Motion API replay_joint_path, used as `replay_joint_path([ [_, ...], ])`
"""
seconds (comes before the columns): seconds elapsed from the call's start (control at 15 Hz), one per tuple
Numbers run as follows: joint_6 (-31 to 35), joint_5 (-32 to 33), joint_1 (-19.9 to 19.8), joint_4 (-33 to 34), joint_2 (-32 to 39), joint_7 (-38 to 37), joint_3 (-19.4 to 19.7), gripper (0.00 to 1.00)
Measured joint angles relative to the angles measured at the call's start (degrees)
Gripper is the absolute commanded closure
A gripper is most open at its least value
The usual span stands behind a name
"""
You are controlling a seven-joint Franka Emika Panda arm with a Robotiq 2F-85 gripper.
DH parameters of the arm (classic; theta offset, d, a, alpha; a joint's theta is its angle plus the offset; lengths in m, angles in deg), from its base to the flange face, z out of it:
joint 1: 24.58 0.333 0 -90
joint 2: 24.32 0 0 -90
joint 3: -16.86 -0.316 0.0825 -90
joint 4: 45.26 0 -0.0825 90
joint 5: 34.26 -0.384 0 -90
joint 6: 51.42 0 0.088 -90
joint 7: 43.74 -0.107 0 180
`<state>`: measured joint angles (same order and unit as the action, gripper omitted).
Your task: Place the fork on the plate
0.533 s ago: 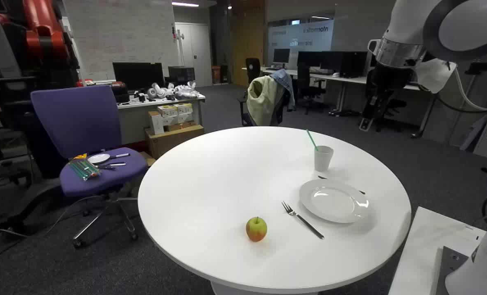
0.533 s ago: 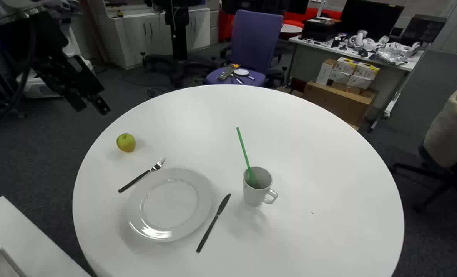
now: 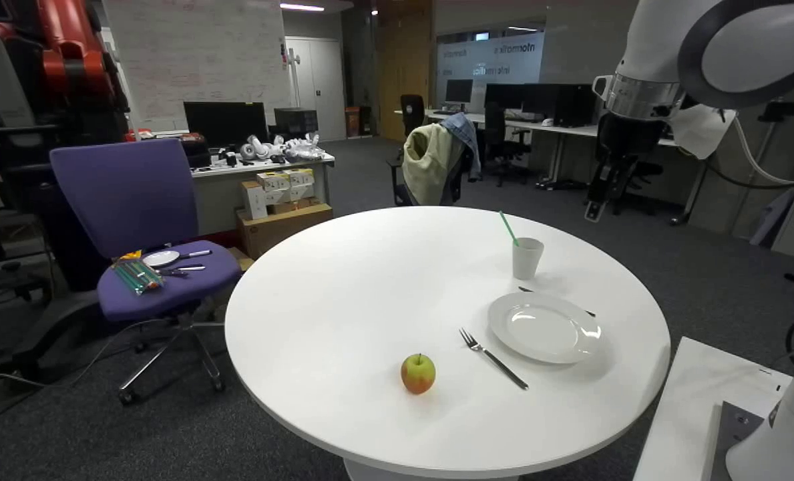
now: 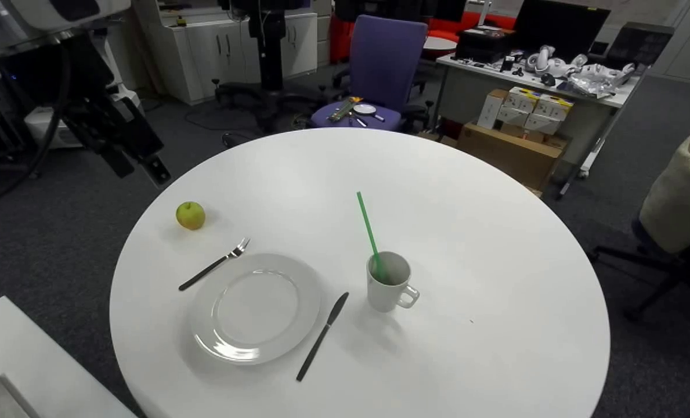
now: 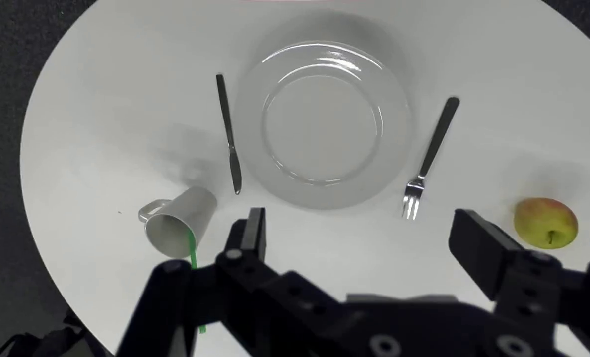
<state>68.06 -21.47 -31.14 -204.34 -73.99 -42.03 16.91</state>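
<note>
The fork, with a dark handle and silver tines, lies on the white table beside the plate, apart from it. It shows in both exterior views (image 3: 503, 367) (image 4: 208, 270) and in the wrist view (image 5: 436, 144), where it is right of the plate. The round white plate is bare in both exterior views (image 3: 543, 327) (image 4: 257, 307) and in the wrist view (image 5: 322, 129). My gripper (image 5: 359, 213) is open and empty, high above the table and pointing down. It also shows in both exterior views (image 3: 595, 210) (image 4: 141, 172). The fork's tines appear between its fingers in the wrist view, far below.
A knife (image 4: 321, 339) (image 5: 228, 124) lies on the plate's other side. A white mug (image 4: 384, 296) (image 5: 188, 213) with a green straw (image 4: 368, 223) stands near the knife. An apple (image 3: 418, 374) (image 5: 545, 223) sits beyond the fork. The round table (image 3: 343, 314) has a curved edge.
The arm and open gripper have moved slightly lower, a little left in one exterior view and a little right in another. The fork, plate and other objects have not moved.
</note>
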Motion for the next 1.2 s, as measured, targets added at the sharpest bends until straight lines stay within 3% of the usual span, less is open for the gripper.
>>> replay_joint_path([
  [0.4, 4.1, -0.3, 2.0, 0.4, 8.5, 0.0, 0.0, 0.0],
  [0.93, 14.8, -0.4, 4.5, 1.4, 19.6, -0.4, -1.5, 0.0],
  [1.2, 16.0, -0.4, 4.5, 2.8, 25.0, -0.6, -2.0, 0.0],
])
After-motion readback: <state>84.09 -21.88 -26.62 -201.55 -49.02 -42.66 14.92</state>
